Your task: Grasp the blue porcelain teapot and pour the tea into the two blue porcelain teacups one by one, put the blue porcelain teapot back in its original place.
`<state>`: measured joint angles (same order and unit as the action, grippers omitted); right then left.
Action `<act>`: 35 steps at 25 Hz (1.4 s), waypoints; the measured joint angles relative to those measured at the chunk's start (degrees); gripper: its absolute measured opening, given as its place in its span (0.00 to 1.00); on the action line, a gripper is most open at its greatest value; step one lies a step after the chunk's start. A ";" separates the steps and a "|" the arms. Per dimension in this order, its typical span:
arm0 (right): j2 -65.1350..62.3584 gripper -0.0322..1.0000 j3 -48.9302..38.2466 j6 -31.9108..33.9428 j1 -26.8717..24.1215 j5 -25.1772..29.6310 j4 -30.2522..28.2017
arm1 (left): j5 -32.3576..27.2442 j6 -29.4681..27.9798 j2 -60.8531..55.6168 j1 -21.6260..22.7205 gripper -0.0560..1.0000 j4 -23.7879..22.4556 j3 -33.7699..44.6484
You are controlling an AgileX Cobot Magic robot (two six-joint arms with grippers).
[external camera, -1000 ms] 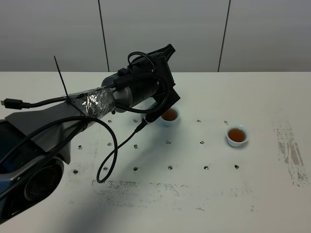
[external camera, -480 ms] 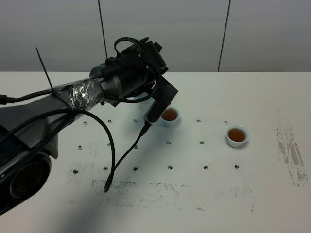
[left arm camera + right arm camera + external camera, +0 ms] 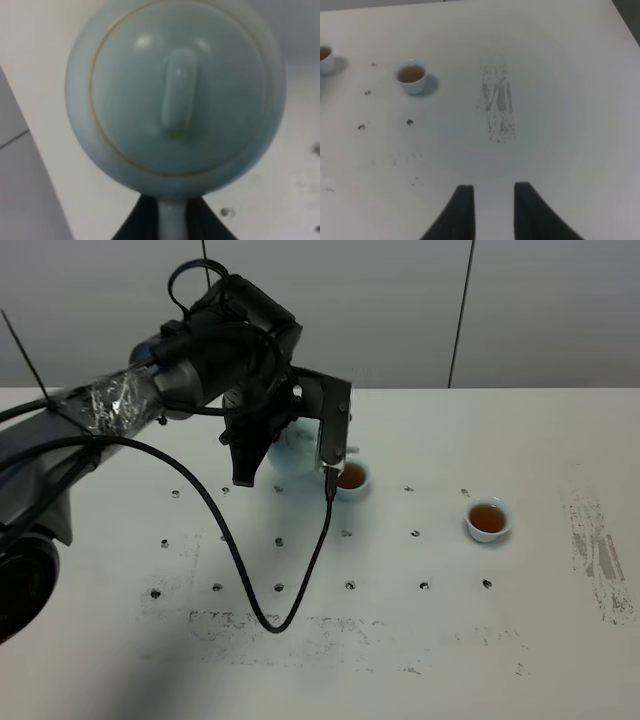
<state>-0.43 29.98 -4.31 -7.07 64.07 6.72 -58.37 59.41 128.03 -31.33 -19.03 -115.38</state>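
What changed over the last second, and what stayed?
The left arm swung leftward and up in the high view. Its left gripper clamps the handle of the blue porcelain teapot, which now shows beside one teacup. The cable swung along. That cup and the other teacup, both filled, stayed put.

I'm seeing soft, even overhead light; arm (image 3: pixel 200 370) casting faint shadow across table (image 3: pixel 540 440). Left wrist view blurring teapot (image 3: pixel 175 95); twin glare spots on lid (image 3: pixel 150 80).
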 joint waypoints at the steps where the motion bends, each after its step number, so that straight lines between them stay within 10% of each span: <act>1: 0.00 0.24 0.00 0.00 0.00 0.00 0.00 | -0.12 -2.33 -0.95 0.51 0.16 1.70 0.00; 9: 0.00 0.24 0.00 0.00 0.00 0.00 0.00 | 2.22 -22.39 -7.15 4.01 0.16 10.94 6.86; 19: 0.00 0.24 0.00 0.00 0.00 0.00 0.00 | 13.00 -28.14 -9.99 7.77 0.16 21.97 21.89; 35: 0.00 0.24 0.00 0.00 0.00 0.00 0.00 | 18.88 -36.04 -4.11 8.50 0.16 22.79 22.37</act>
<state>-0.43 29.98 -4.31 -7.07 64.07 6.72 -39.49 23.37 123.92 -22.83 3.75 -93.01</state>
